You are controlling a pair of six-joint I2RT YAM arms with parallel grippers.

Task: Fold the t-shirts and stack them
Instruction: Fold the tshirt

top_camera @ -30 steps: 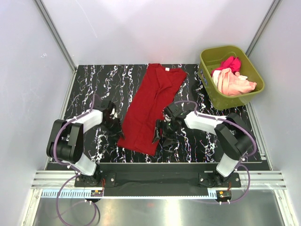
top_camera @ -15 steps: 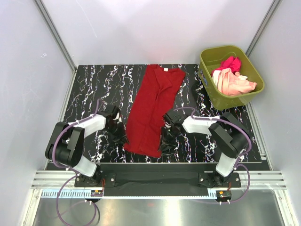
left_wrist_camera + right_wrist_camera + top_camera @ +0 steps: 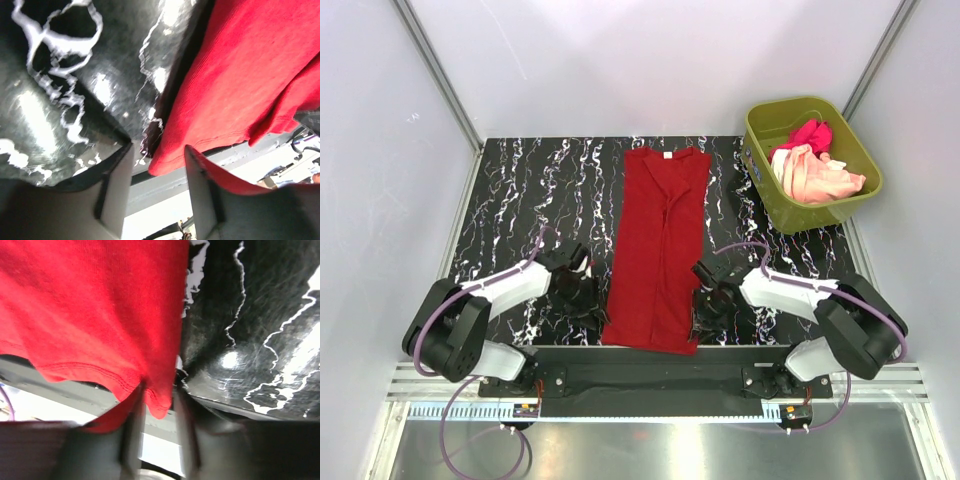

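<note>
The deep red t-shirt (image 3: 660,240) lies folded into a long strip down the middle of the black marbled table (image 3: 520,180), collar at the far end and hem over the near edge. My left gripper (image 3: 592,300) sits at the hem's left corner. In the left wrist view the left gripper (image 3: 157,150) stands open, and the red hem (image 3: 240,75) lies just beyond its fingertips. My right gripper (image 3: 705,310) is at the hem's right corner. The right wrist view has the right gripper (image 3: 159,390) slightly open around the corner of the red cloth (image 3: 90,305).
An olive-green tub (image 3: 800,215) stands at the far right of the table. It holds the magenta-pink t-shirt (image 3: 810,133) and the pale peach t-shirt (image 3: 815,175), both crumpled. White walls and metal rails close in the table on three sides.
Both grippers slid toward the near edge and dragged the red t-shirt with them, pulling it straighter. The left gripper has opened off the hem. The right gripper partly closed around its corner.
</note>
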